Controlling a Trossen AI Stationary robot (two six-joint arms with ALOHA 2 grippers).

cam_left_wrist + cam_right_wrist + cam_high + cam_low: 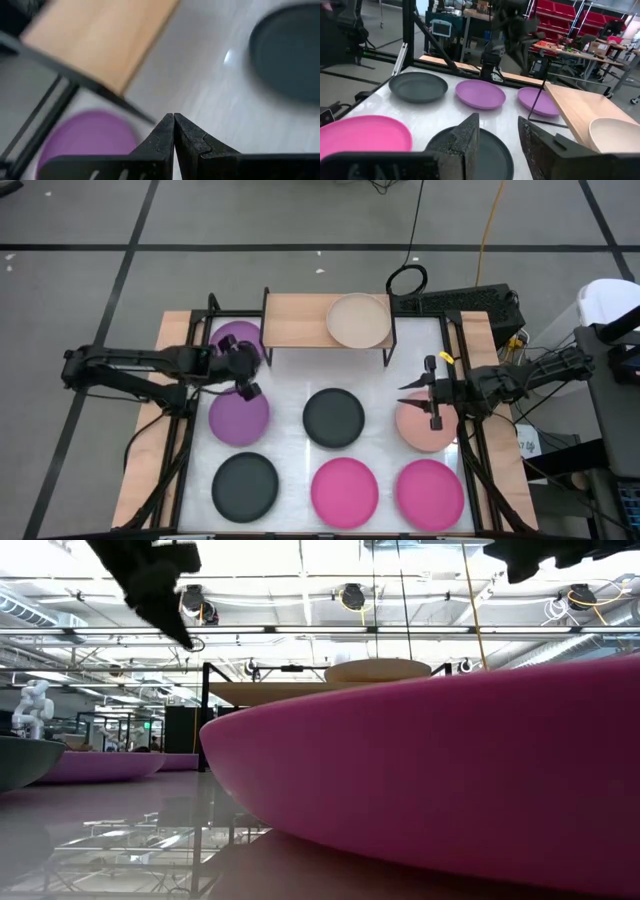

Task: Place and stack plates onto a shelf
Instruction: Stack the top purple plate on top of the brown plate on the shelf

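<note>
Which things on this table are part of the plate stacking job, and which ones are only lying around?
Part of the job:
- small light-wood shelf on black metal legs
- round beige plate on the shelf
- two purple plates
- two dark grey plates
- two hot pink plates
- pale pink plate under the right gripper

Only lying around:
- black cable loop
- yellow cable

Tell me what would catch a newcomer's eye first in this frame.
Bright plates dot the white table: two hot pink plates in the near row, two purple plates on the left. One beige plate already sits on the right half of the wooden shelf. The left gripper, jaws shut, hovers over the purple plates; the right gripper, jaws open, hovers above another pale pink plate.
</note>
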